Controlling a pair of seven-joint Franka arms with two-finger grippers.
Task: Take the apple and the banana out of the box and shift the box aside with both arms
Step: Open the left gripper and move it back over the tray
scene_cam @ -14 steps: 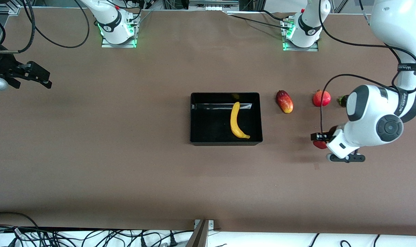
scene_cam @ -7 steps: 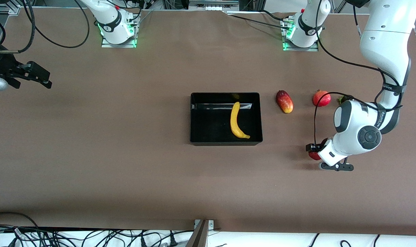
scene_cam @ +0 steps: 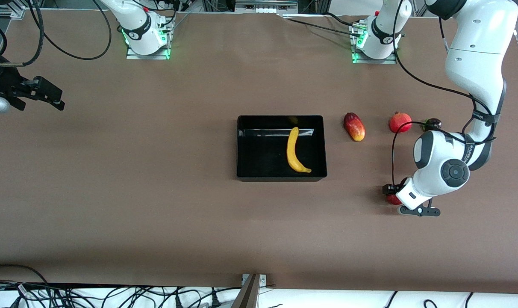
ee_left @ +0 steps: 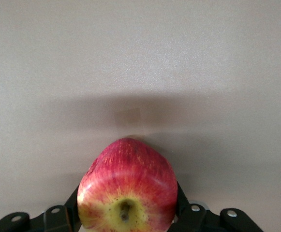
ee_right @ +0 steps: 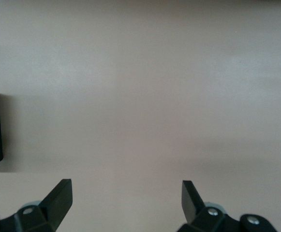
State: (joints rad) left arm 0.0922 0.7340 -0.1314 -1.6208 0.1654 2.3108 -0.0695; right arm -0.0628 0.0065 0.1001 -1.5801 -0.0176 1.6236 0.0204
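Banana (scene_cam: 295, 151) is lying in the box (scene_cam: 259, 171) mid-table. Toward my left arm's end sit the mango (scene_cam: 354, 126), then the pomegranate (scene_cam: 400, 122), roughly in a row beside the box. The apple (ee_left: 127, 193) is in my left gripper (ee_left: 127, 212), low over bare table (scene_cam: 156, 205) near that end.

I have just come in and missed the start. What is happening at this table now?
The left gripper holds the apple over bare table toward the left arm's end, outside the box. The banana lies in the box. The right gripper is open and waits over the right arm's end of the table. A mango, a pomegranate and a small dark fruit lie in a row beside the box.
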